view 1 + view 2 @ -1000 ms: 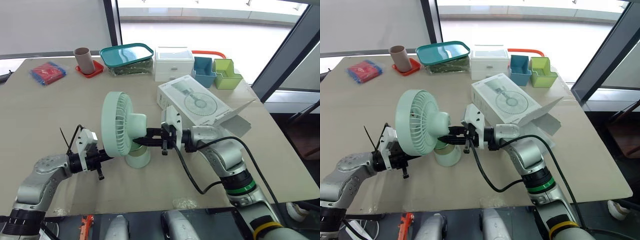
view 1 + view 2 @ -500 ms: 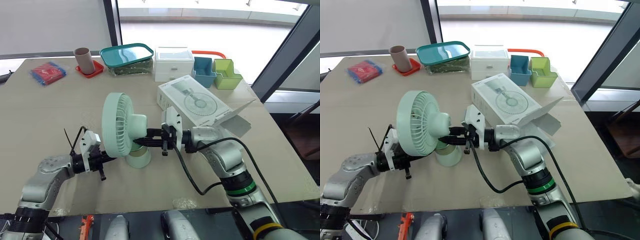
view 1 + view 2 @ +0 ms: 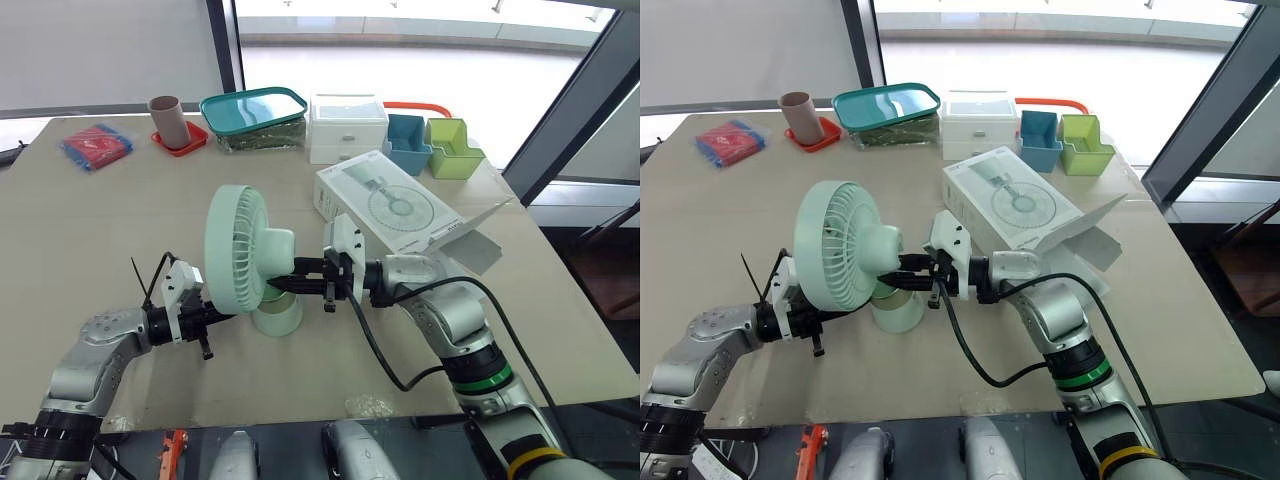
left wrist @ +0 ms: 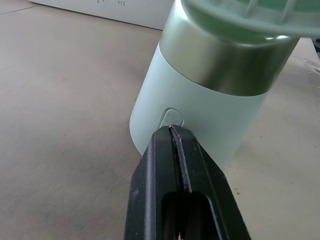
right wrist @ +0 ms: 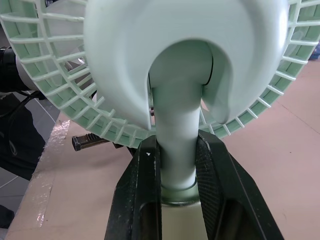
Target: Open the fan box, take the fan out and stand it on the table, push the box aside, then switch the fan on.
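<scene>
From the head camera, the fan point(image 3: 245, 255) is standing upright on the bench point(image 3: 110, 225), with its round grille facing the robot's left. The fan box point(image 3: 398, 208) is lying beyond the fan on its right side, near it but apart, and its end flap is hanging open on the side away from the fan. The left claw point(image 3: 215, 318) is reaching in low from the fan's left toward its foot. The right claw point(image 3: 286, 283) is coming in from the fan's right and is closing on the stem behind the grille. Far beyond the fan, along the bench's back edge, a white drawer unit point(image 3: 347, 125), a teal tray point(image 3: 253, 108), a blue bin point(image 3: 407, 141) and a green bin point(image 3: 455, 147) are sitting in a row.

In the left wrist camera, the left claw point(image 4: 171, 133) is showing its two fingers point(image 4: 200, 175) pressed together with nothing between them. Their tip is resting against the fan's pale green base point(image 4: 210, 120), just at the edge of the oval button point(image 4: 171, 118).

In the right wrist camera, the right claw point(image 5: 177, 147) is gripping the fan's neck point(image 5: 177, 125). Its fingers point(image 5: 146, 172) are bearing on both sides of the neck, just above the base's metal collar and under the rear of the fan head point(image 5: 185, 45).
</scene>
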You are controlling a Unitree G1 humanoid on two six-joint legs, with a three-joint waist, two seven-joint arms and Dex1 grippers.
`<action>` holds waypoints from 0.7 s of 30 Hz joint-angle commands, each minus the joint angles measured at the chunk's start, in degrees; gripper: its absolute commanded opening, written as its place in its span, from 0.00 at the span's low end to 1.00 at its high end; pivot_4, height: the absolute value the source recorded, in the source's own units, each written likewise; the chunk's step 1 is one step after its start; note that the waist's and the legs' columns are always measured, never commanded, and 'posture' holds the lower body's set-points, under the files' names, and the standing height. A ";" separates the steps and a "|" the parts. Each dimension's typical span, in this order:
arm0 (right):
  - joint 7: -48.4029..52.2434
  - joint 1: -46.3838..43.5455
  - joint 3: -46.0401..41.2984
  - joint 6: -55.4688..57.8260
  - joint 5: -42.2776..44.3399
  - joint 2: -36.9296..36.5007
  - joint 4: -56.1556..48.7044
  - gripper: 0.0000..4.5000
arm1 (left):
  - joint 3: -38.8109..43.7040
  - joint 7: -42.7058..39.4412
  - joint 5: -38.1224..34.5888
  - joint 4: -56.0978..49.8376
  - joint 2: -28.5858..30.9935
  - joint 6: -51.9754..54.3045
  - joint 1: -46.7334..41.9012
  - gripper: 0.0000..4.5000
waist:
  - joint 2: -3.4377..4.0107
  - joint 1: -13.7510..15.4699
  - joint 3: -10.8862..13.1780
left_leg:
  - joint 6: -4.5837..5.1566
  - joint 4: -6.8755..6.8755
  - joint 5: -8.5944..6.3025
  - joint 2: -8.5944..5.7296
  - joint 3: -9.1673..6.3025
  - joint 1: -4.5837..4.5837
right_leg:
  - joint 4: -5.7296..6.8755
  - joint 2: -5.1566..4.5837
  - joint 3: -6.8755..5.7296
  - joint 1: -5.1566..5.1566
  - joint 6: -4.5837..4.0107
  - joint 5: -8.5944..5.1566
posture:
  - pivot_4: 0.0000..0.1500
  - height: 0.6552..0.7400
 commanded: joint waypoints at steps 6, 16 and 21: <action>0.08 0.07 -0.09 -0.51 1.03 0.10 -3.41 0.08 | -1.09 -0.96 0.19 0.07 -1.26 -1.27 -1.66 0.00 | 0.00 0.00 0.00 | 0.00 0.01 0.00 0.00 0.00 0.00 | 0.00 0.00 0.00 0.01 0.00 0.00 | 1.00 1.00; -0.26 0.57 0.41 -0.35 0.88 0.33 -3.67 0.08 | -1.38 -1.76 0.42 0.31 -1.37 -1.37 -1.93 0.00 | -0.01 0.00 -0.01 | 0.00 0.03 0.00 -0.01 -0.01 0.05 | 0.00 -0.01 0.00 0.08 0.01 0.01 | 1.00 1.00; -0.22 0.70 0.48 -0.39 0.84 0.26 -3.75 0.08 | -1.66 -1.79 0.55 0.35 -1.62 -1.44 -2.19 0.00 | -0.01 0.00 -0.01 | 0.00 0.03 0.00 -0.02 -0.01 0.07 | 0.00 -0.01 0.00 0.10 0.01 0.01 | 1.00 1.00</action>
